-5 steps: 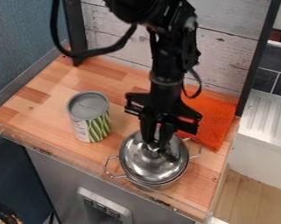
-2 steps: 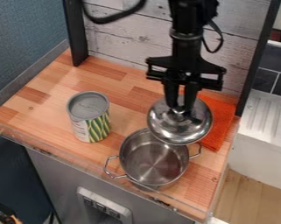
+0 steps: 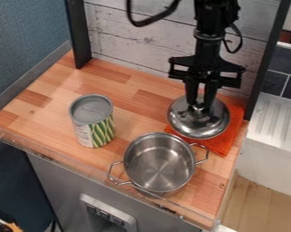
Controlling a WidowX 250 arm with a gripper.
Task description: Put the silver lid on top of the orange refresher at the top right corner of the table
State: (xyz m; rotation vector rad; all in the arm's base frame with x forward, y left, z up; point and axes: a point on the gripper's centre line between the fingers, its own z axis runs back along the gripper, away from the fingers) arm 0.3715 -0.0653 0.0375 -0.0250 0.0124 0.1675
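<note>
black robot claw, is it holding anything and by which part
The black claw holds the round, shiny silver metal lid by the small knob at the centre of its top.

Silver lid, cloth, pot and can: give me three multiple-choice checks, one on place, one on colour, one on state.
1. Where is the can in the view?
A) Inside the pot
B) Left of the pot
C) Right of the pot

2. What colour is the cloth seen behind the lid?
A) Orange
B) Blue
C) White

3. What state is the lid in?
A) Covering the pot
B) Lying loose on the can
C) Held by the jaws

1 B: the can stands to the pot's left.
2 A: orange shows around the lid's edge.
3 C: the jaws grip it from above.
</note>
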